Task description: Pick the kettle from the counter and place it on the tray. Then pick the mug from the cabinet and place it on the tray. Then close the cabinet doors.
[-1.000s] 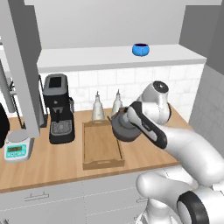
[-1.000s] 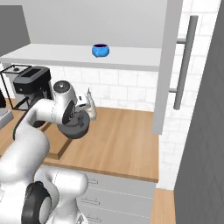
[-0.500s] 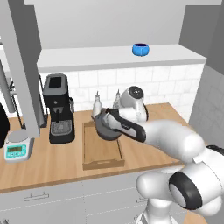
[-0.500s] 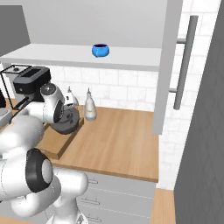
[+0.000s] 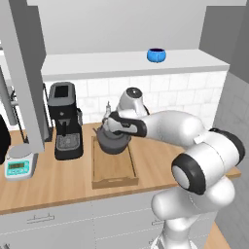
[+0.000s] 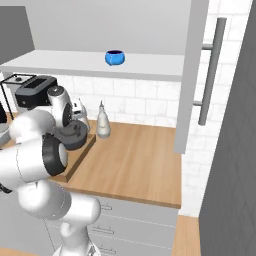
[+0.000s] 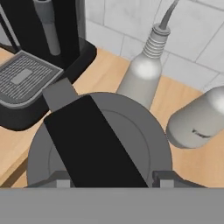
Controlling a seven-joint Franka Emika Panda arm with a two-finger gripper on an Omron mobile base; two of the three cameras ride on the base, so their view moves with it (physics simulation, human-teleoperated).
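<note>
Wooden counter (image 5: 58, 182) beneath an open cabinet (image 6: 150, 65) is carrying a tray (image 5: 114, 168), where the gripper (image 5: 111, 127) – fingers pinching the arched handle – is hanging the kettle (image 5: 113, 142) over the tray's far end for set-down, while the blue mug (image 5: 156, 55) is waiting on the shelf.

Coffee machine (image 5: 64, 119) and bottles (image 7: 144, 72) close by

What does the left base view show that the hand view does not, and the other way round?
Left base view: the blue mug on the cabinet shelf, the tray under the kettle, and a small scale at the counter's left. Hand view: the coffee machine's drip grate close up and two silvery bottles behind the kettle. Both: the kettle with its black handle, held by the gripper, and the coffee machine.
</note>
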